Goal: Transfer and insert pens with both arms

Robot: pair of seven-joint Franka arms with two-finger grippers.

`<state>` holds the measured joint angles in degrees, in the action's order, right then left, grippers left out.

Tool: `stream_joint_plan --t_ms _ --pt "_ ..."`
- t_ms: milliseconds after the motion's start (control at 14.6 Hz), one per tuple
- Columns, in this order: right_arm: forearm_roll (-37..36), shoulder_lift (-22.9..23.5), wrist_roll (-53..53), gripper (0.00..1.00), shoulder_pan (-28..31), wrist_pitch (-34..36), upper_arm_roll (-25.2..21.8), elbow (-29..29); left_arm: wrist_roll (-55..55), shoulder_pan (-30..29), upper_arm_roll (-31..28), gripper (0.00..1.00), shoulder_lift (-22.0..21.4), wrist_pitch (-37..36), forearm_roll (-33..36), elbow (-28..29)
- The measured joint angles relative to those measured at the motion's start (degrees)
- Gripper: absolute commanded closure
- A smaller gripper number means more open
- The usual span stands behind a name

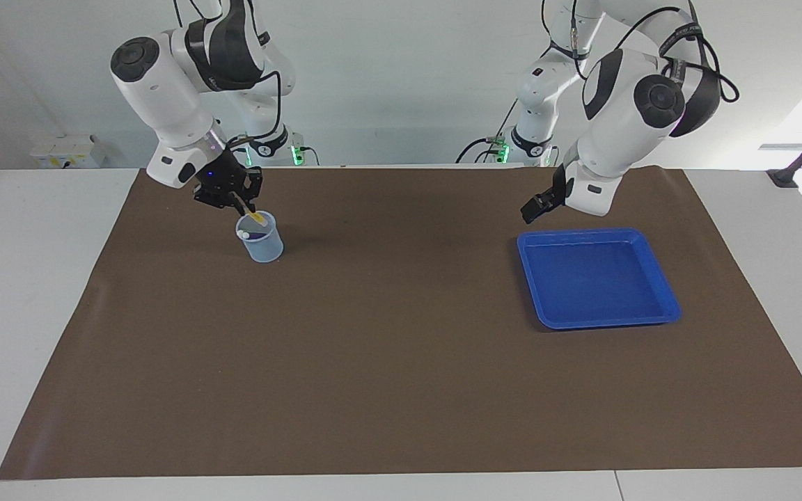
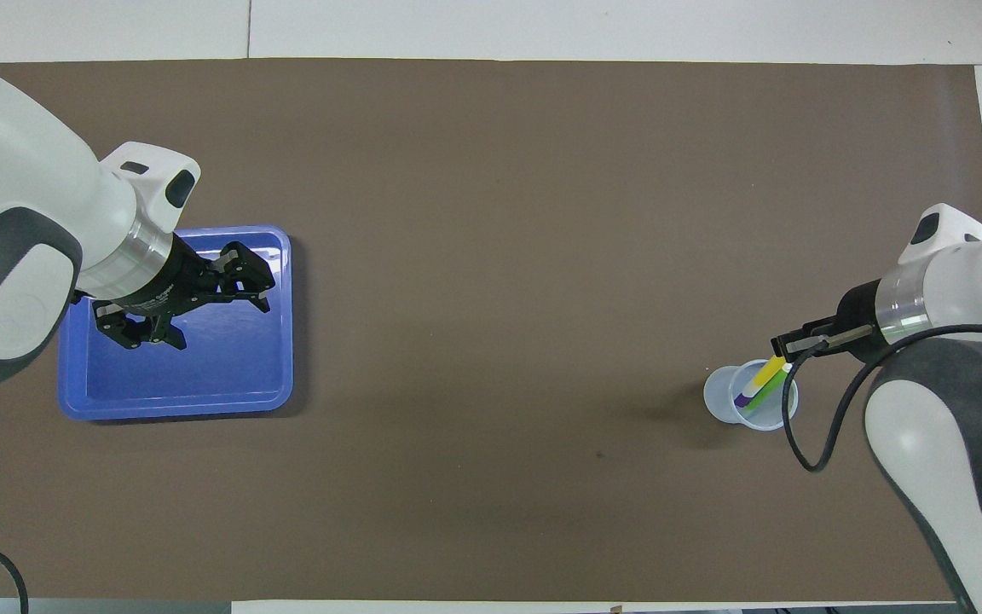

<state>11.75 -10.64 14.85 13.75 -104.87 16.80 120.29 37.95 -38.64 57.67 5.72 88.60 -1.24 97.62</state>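
Right gripper (image 1: 242, 204): fingers clamped on the yellow pen (image 2: 768, 371), which is tilted with its lower end inside the clear cup (image 2: 725, 401) at the right arm's end of the table. The purple pen (image 2: 747, 396) and green pen (image 2: 765, 394) lean in the same cup. Left gripper (image 2: 193, 298): fingers apart, holding nothing, over the blue tray (image 1: 658, 296)

Probably lab: twin robot arms (image 1: 164, 90)

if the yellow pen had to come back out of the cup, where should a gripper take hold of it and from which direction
Probably by its upper end, coming down from above. The yellow pen leans in the clear cup with that end above the rim under the right gripper; the cup wall encloses the rest.
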Motion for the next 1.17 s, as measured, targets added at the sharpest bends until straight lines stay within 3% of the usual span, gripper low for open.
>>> stream_joint_plan --t_ms 275,343,412,618,686,892,1167 --pt "-0.1 -0.07 1.37 1.0 2.1 -2.4 -0.12 3.02 -7.47 0.04 0.08 0.0 0.0 -5.31 4.89 -5.75" --pt "-0.1 -0.08 1.39 0.8 2.16 -3.39 -0.1 3.55 -9.12 0.05 0.11 0.0 0.0 -6.63 5.57 -6.88" --pt "-0.1 -0.08 1.39 0.52 2.14 -4.31 0.03 3.96 -10.78 0.05 0.12 0.0 0.0 -8.02 6.3 -7.8" --pt "-0.1 -0.12 1.39 0.05 2.16 -4.61 0.17 4.24 -15.27 0.05 0.1 0.0 -0.02 -10.2 7.33 -10.12" --pt "-0.1 -0.14 1.39 0.0 2.17 -4.62 0.14 4.12 -15.95 0.06 0.11 0.0 -0.03 -10.48 7.41 -10.55" --pt "-0.1 -0.15 1.39 0.0 2.19 -4.36 0.09 3.02 -16.9 2.18 -1.69 0.0 -0.04 -10.67 8.98 -10.74" --pt "-0.1 -0.2 1.39 0.0 2.38 -1.73 0.03 -0.26 -20.54 19.96 -20.78 0.0 -1.01 -10.85 9.4 -11.25"
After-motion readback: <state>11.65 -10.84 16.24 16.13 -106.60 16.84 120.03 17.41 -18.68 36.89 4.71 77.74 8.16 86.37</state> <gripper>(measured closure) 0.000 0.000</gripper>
